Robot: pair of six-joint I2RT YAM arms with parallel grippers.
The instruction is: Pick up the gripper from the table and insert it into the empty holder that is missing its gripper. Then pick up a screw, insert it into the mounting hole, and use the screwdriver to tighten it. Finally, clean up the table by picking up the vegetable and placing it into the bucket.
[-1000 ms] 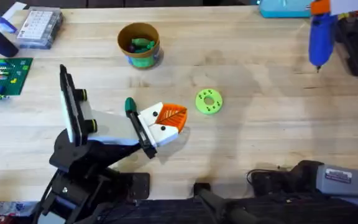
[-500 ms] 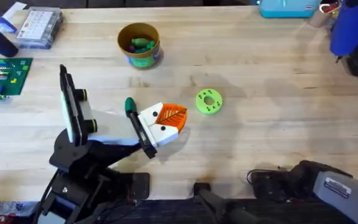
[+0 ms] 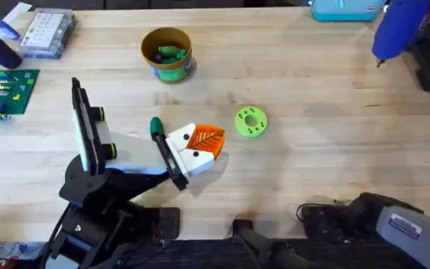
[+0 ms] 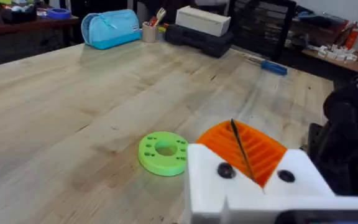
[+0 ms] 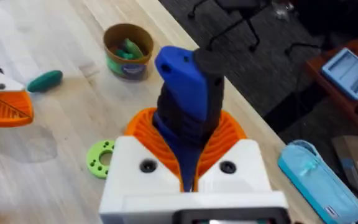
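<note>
while the wooden table (image 3: pixel 334 134) fills most of the overhead view, its widest bare stretch lies across the centre and right of the frame. at the top right corner, the blue screwdriver (image 3: pixel 396 30) hangs tilted above the table's far edge, its thin bit pointing down and left; its upper end is cut off by the frame. in the right wrist view the right gripper (image 5: pixel 188 158) is clamped on the screwdriver, the orange ribbed pads (image 5: pixel 225 134) pressing its body on both sides, and the bit is hidden behind the fingers.

at left centre of the overhead view, my black jointed left arm reaches in, with the orange gripper (image 3: pixel 204 140) seated at its tip. a dark green vegetable (image 3: pixel 156 127) lies just beside the arm's upper edge. the lime-green ring (image 3: pixel 250 122) sits near the orange tip, apart from it. the bucket (image 3: pixel 167 52) stands at upper centre left with green pieces inside. a clear parts box (image 3: pixel 47 31) and a green board (image 3: pixel 4 91) sit along the left edge.

in the left wrist view, the left gripper (image 4: pixel 253 168) shows one orange pad and white base at the lower right; its fingers are together.
</note>
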